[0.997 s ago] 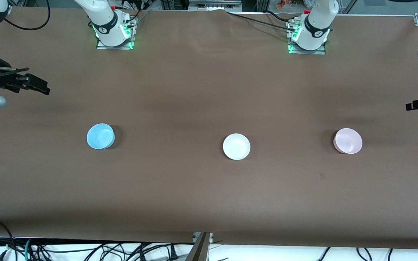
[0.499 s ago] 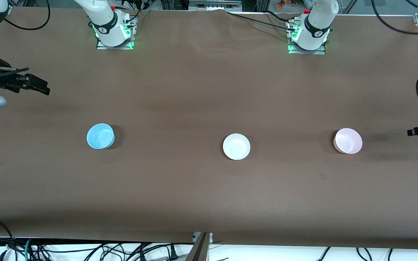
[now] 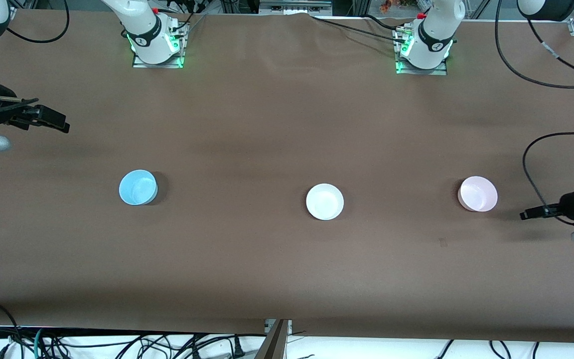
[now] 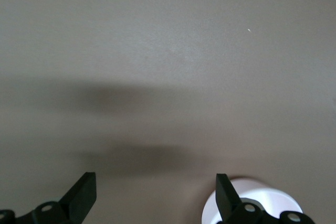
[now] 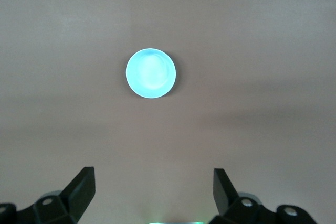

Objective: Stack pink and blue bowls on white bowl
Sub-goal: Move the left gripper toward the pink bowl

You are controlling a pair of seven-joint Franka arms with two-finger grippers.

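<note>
Pink bowl (image 3: 478, 193), white bowl (image 3: 325, 201) and blue bowl (image 3: 138, 187) sit in a row on the brown worktop (image 3: 277, 124), all well apart; the white one is in the middle, the pink toward the left arm's end, the blue toward the right arm's end; nothing is stacked yet. All three stand upright with mouths facing up; being round, none has a long axis, so a grasp can come from any side of the rim.

The left hand (image 3: 528, 215) hovers beside the pink bowl, toward the left arm's end of the worktop, fingers spread wide and holding nothing; its wrist view shows a pale rim (image 4: 257, 203) next to one finger, probably the pink bowl, though the colour reads washed out. The right hand (image 3: 55, 119) hangs over bare worktop toward the right arm's end, also wide and empty, and appears to wait; its wrist view has the blue bowl (image 5: 150, 73) in sight.

The step in hand looks like the reach for the pink bowl; doing it well means lowering one finger inside the wall and one outside, pinching the rim squarely, lifting level, then centring over the white bowl before release so it nests without sliding.
</note>
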